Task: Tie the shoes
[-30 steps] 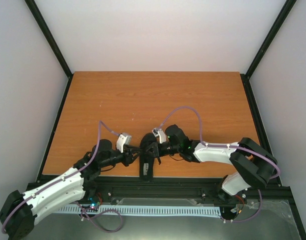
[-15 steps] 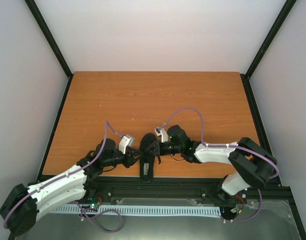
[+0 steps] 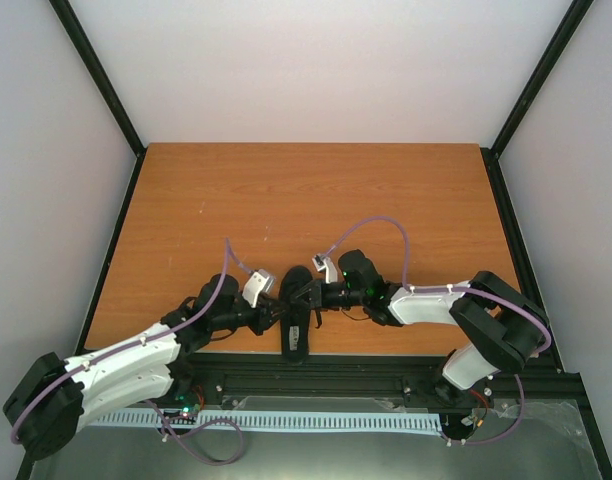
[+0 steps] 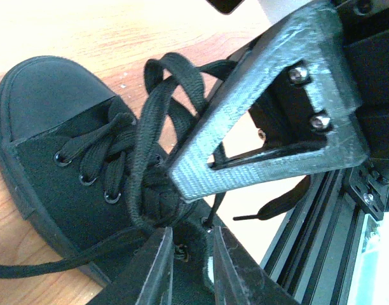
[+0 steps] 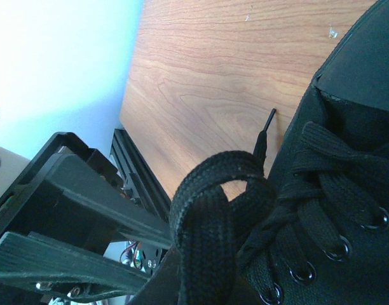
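Observation:
A small black sneaker, the shoe (image 3: 297,338), lies at the table's near edge with its toe pointing away from the arms. In the left wrist view its toe cap (image 4: 51,95) is upper left and a tall loop of lace (image 4: 150,121) rises over the eyelets. My right gripper (image 3: 305,296) is shut on that loop, which rises thick and doubled out of the right gripper (image 5: 201,286). My left gripper (image 3: 277,312) sits up by the laces at the shoe's left side. The left gripper (image 4: 191,257) has its jaws a narrow gap apart over the top eyelets.
A loose lace end (image 4: 271,208) hangs off the shoe toward the black rail (image 4: 347,210) along the table's near edge. Another lace strand (image 4: 42,265) trails left across the wood. A lace tip (image 5: 266,127) rests on the table beside the shoe. White walls enclose the table.
My left arm has come down a little at the shoe, and its jaws have narrowed. The right gripper keeps its hold on the lace loop and has barely shifted.

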You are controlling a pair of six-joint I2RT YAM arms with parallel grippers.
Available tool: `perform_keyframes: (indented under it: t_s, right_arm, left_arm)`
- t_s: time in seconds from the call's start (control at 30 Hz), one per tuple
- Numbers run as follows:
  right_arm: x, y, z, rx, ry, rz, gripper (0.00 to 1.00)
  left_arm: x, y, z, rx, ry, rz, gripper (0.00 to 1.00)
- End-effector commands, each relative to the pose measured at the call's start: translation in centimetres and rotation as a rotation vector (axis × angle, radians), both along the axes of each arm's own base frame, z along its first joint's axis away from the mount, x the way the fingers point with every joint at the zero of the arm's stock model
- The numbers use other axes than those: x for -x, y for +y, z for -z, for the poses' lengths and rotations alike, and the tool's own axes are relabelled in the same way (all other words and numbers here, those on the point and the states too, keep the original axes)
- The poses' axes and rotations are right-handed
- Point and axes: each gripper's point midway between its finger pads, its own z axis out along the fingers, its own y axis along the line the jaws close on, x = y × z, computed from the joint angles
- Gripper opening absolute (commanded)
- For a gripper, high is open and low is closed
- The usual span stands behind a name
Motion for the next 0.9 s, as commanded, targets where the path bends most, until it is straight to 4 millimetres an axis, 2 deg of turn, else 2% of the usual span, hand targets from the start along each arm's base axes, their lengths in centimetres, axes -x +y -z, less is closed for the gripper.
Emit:
perform_keyframes:
  t_s: [0.0,0.37,0.67,0.87]
  right_arm:
    - [-0.5,0.0,-0.9,-0.041,-0.019,0.009,0.03]
    - [-0.3,0.1,-1.2,-0.052,-0.019,-0.007,0.03]
    - [-0.2,0.1,-1.4,-0.059,-0.018,-0.012,0.03]
    - [-0.1,0.3,-1.6,-0.069,-0.02,-0.022,0.03]
  left_arm:
    - [-0.3,-1.4,-3.3,0.052,-0.113,0.041,0.21]
    - [-0.9,-2.1,-3.2,0.023,-0.13,0.061,0.21]
    - [-1.4,-2.3,-2.0,-0.021,-0.117,0.058,0.21]
    - [-1.8,-2.3,-1.8,-0.04,-0.126,0.05,0.24]
